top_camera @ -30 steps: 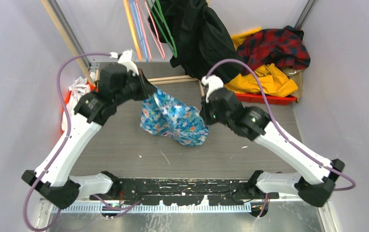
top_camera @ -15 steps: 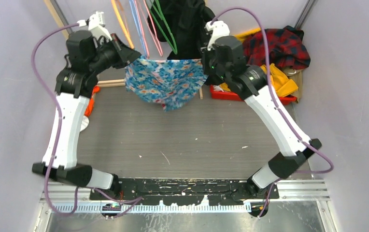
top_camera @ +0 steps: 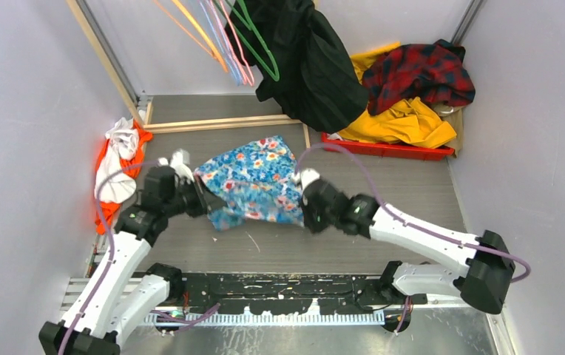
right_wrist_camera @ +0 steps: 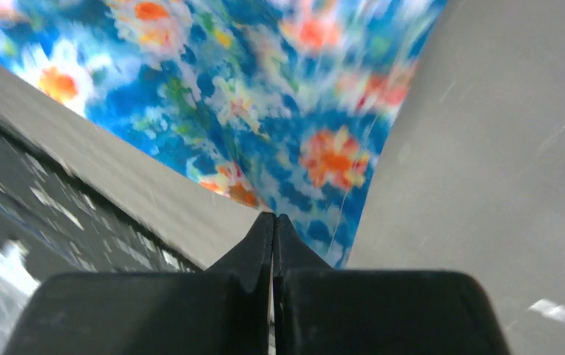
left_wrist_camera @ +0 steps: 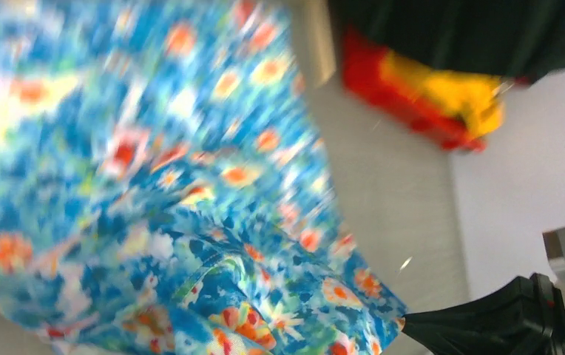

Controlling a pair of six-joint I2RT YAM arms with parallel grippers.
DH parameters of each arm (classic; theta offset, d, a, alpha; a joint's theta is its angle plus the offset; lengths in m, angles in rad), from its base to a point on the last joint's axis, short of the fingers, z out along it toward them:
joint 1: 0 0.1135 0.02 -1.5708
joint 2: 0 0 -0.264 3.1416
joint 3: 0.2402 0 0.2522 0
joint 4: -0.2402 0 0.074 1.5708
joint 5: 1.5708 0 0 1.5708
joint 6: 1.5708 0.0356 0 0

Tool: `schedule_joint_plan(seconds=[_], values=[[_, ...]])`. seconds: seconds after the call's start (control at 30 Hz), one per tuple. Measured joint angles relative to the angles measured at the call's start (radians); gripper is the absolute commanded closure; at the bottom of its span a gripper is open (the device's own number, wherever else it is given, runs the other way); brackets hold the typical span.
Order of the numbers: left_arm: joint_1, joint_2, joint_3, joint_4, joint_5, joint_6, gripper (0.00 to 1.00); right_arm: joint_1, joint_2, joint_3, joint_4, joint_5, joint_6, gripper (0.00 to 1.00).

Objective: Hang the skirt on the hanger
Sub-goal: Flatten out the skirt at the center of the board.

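Clenched jaws on both arms pinch the skirt (top_camera: 254, 185) at its two near corners, the left gripper (top_camera: 204, 201) on the left corner and the right gripper (top_camera: 303, 209) on the right one. We see the blue floral cloth lying on the bench (top_camera: 353, 244), about midway between its left and right edges, fanned out from the grippers toward the far edge. In the right wrist view the fingers (right_wrist_camera: 242, 266) are pressed flat together with the skirt's hem meeting their tips; blur keeps us from seeing cloth between them. The left wrist view gives us bunched, blurred print close to the lens and its own fingers at the lower right. Above the far edge dangle coloured hangers (top_camera: 228, 37), beside a black coat (top_camera: 316, 66). At the far right corner a red plaid garment (top_camera: 420, 70) and a yellow garment (top_camera: 405, 122) heap over a red tray (top_camera: 398, 150). A white garment (top_camera: 117, 166) lies at the left edge, apart from the skirt.
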Motion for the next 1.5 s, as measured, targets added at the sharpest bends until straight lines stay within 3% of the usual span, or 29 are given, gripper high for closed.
schedule_joint_plan(seconds=[0.07, 0.2, 0.27, 0.37, 0.53, 0.73, 0.97, 1.17, 1.27, 1.4, 1.5], values=[[-0.048, -0.001, -0.127, -0.022, -0.002, -0.031, 0.92, 0.084, -0.002, -0.139, 0.002, -0.001, 0.069, 0.84], [-0.127, -0.066, -0.246, -0.093, 0.004, -0.078, 0.68, 0.213, -0.056, -0.254, -0.030, -0.016, 0.199, 0.51], [-0.133, -0.119, -0.248, -0.116, 0.014, -0.092, 0.60, 0.227, -0.105, -0.243, -0.040, -0.014, 0.237, 0.42], [-0.134, -0.165, -0.227, -0.144, 0.033, -0.098, 0.56, 0.228, -0.145, -0.162, -0.078, 0.002, 0.254, 0.39], [-0.135, -0.167, -0.132, -0.202, 0.036, -0.079, 0.49, 0.228, -0.066, 0.037, -0.101, 0.036, 0.238, 0.39], [-0.135, -0.148, -0.106, -0.228, -0.063, -0.071, 0.48, 0.222, 0.100, 0.114, -0.059, 0.076, 0.194, 0.39], [-0.135, -0.101, -0.189, -0.227, -0.095, -0.081, 0.50, 0.101, 0.188, -0.039, 0.082, -0.014, 0.241, 0.42], [-0.135, -0.103, -0.191, -0.208, -0.116, -0.083, 0.50, 0.104, 0.249, -0.185, 0.193, -0.064, 0.309, 0.46], [-0.135, -0.072, -0.191, -0.187, -0.117, -0.082, 0.50, 0.105, 0.291, -0.219, 0.232, -0.053, 0.349, 0.52], [-0.135, -0.029, -0.191, -0.164, -0.120, -0.082, 0.50, 0.102, 0.292, -0.235, 0.268, 0.014, 0.400, 0.72], [-0.135, -0.017, -0.191, -0.144, -0.121, -0.082, 0.50, 0.077, 0.256, -0.275, 0.279, 0.054, 0.447, 0.79]])
